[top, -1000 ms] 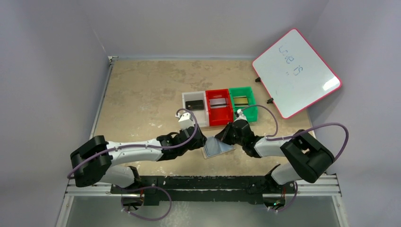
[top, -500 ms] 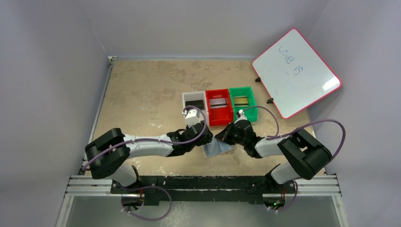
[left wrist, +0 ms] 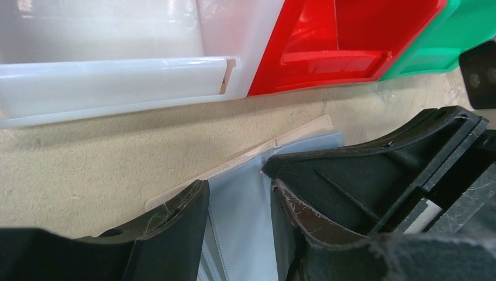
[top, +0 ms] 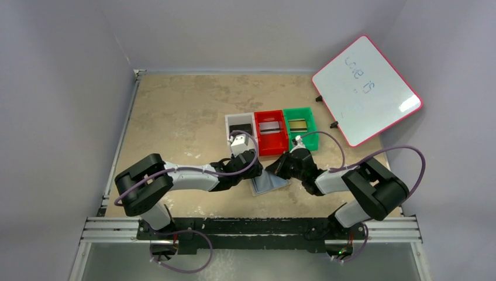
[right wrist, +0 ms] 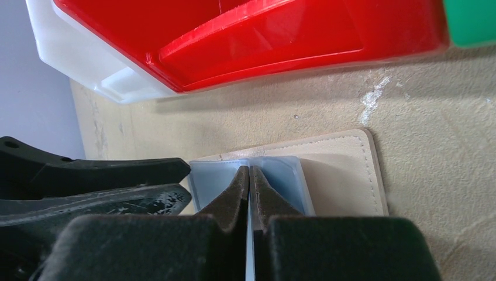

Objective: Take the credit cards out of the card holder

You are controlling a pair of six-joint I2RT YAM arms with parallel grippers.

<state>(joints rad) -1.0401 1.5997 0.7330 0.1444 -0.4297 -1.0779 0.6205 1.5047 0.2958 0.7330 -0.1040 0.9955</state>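
Currently I'm watching the small tan bifold card holder with grey-blue lining (top: 270,184) lying open on the beige table (top: 175,111), just in front of 3 plastic bins. The left gripper (left wrist: 237,188) is hovering over the lining, fingers spread. The right gripper (right wrist: 250,173) is sitting with fingers pressed together, tips on the centre fold; I can't tell if it's pinching a leaf. I'm seeing the black credit card (top: 240,127) lying in the clear bin (top: 228,126), the silvery card (top: 269,126) in the red bin (top: 270,147) and the gold card (top: 298,124) in the green bin (top: 312,138).
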